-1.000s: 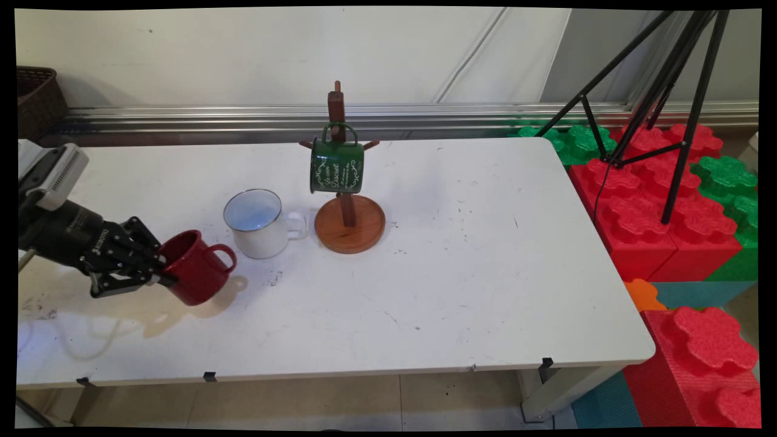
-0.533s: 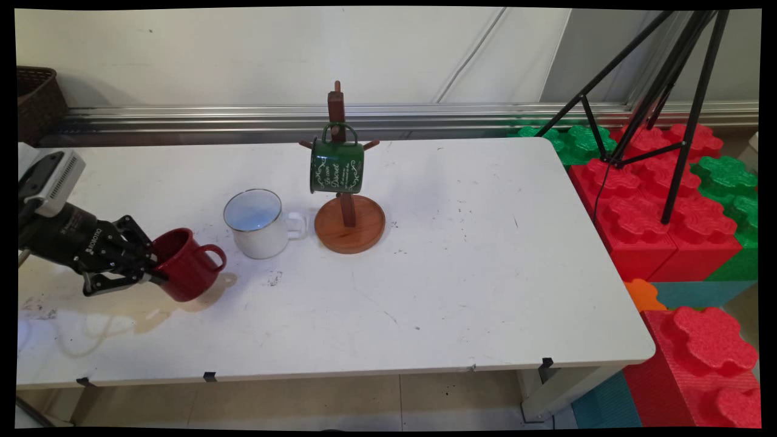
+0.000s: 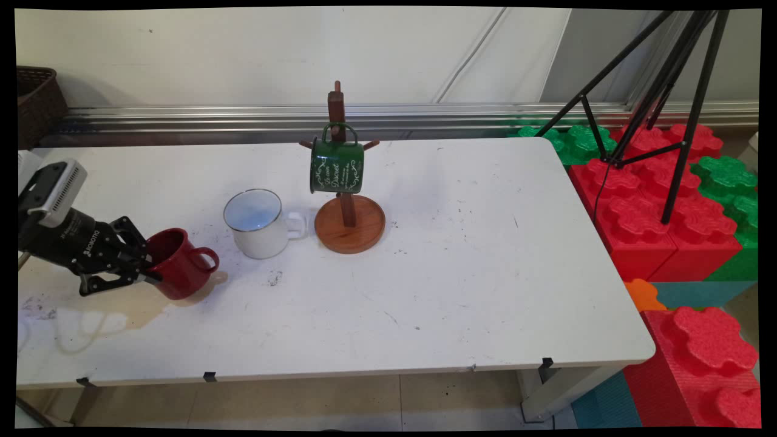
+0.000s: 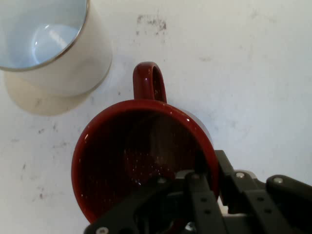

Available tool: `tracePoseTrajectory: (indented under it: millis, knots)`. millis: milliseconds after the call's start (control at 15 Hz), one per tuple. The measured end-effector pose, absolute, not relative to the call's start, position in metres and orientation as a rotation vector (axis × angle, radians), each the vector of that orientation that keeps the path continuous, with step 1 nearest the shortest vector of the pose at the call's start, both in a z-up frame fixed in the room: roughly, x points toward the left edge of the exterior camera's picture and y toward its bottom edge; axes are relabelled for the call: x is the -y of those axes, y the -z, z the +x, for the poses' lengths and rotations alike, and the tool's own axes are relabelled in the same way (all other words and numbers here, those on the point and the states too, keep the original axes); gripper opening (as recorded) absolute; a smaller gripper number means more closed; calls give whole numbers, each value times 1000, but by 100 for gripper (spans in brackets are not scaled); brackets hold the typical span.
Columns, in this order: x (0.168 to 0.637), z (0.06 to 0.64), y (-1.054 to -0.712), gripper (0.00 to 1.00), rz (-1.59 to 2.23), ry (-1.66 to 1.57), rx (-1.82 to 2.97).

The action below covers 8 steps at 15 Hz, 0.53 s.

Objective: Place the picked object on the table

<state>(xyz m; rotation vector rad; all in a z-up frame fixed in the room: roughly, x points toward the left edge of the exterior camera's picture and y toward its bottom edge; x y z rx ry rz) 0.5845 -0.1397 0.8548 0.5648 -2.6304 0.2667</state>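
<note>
A red mug point(image 3: 179, 263) hangs tilted just above the table's left part, its handle point(image 3: 205, 260) pointing right. My gripper point(image 3: 152, 273) is shut on its rim, one finger inside and one outside. In the hand view the red mug point(image 4: 141, 156) opens toward the camera with my gripper point(image 4: 207, 170) clamped on its lower right rim. A white mug point(image 3: 258, 223) stands upright just right of it, and shows at the upper left of the hand view as the white mug point(image 4: 51, 46). A green mug point(image 3: 337, 165) hangs on a wooden mug tree point(image 3: 348, 209).
A brown wicker basket point(image 3: 37, 100) sits at the far left by the wall. A black tripod point(image 3: 655, 91) stands on red and green foam blocks point(image 3: 655, 212) right of the table. The table's right edge point(image 3: 607, 243) borders them.
My gripper has carried the red mug leftward and slightly down toward the table, away from the white mug. The other mugs and the tree have not moved.
</note>
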Motion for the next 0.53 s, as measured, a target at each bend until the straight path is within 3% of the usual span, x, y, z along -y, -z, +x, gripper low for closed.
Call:
tracePoseTrajectory:
  millis: [533]
  knots:
    - [143,588,-842,0,520,-300,2693]
